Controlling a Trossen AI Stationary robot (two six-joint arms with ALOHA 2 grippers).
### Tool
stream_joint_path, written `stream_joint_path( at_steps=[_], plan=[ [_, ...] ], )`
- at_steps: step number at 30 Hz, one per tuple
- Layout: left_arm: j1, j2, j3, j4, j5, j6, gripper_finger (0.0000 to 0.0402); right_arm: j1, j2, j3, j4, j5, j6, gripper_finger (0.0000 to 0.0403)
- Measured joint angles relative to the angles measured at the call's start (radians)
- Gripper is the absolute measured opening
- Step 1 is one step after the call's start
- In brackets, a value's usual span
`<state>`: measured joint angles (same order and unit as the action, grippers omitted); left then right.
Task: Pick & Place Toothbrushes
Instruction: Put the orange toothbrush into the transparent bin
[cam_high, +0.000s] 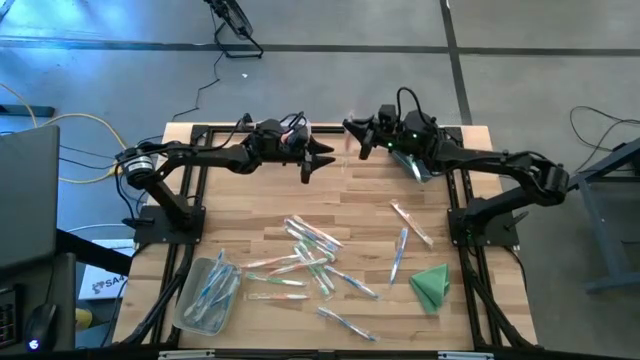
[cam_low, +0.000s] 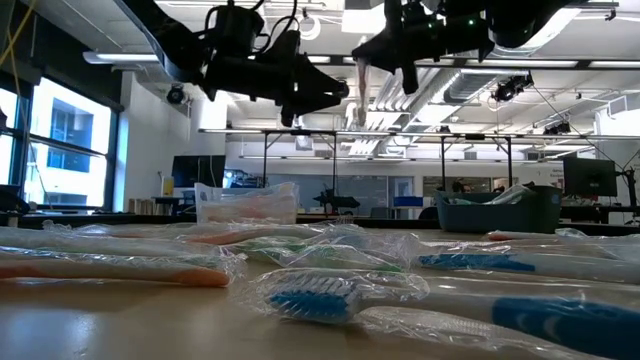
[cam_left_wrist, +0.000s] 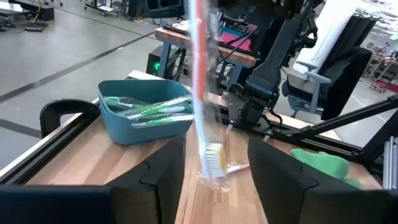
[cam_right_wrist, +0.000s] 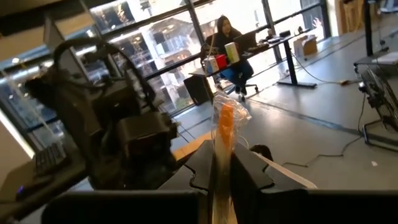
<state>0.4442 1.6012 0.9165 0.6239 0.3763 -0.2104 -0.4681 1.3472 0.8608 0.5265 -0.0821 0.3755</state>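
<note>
My right gripper is high over the table's far middle, shut on one clear-wrapped toothbrush with an orange handle and a white bristle head. My left gripper faces it from a little lower, open. Its fingers stand just short of the hanging brush without touching it. Several wrapped toothbrushes lie loose on the wooden table. In the low view they fill the foreground. My right gripper pinches the toothbrush's handle between its two fingers, wrapper and all. The orange handle sticks out past the fingers. The brush is lifted clear of the table and hangs nearly upright below the gripper, bristle head lowest.
A blue-grey bin with green brushes sits at the far right under my right arm. A clear bin with blue brushes sits near left. A folded green cloth lies near right. A person sits at a desk beyond the table.
</note>
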Motion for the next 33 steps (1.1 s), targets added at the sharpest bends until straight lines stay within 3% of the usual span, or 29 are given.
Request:
stream_joint_path(
  at_steps=[7, 17, 22, 33],
  plan=[
    [-0.004, 0.000, 0.000, 0.001, -0.003, -0.004, 0.0157, 0.038, 0.000, 0.000, 0.001, 0.014, -0.070, 0.0023],
    [-0.061, 0.038, 0.000, 0.038, -0.085, 0.013, 0.0154, 0.043, 0.000, 0.000, 0.014, 0.031, -0.085, 0.0023],
    [-0.059, 0.089, 0.045, 0.039, -0.084, -0.054, 0.0154, 0.043, 0.000, 0.000, 0.016, 0.023, -0.085, 0.0023],
    [-0.061, 0.151, 0.142, 0.009, -0.018, -0.044, 0.0154, 0.071, 0.000, 0.000, 0.008, 0.000, -0.091, 0.0023]
  ],
)
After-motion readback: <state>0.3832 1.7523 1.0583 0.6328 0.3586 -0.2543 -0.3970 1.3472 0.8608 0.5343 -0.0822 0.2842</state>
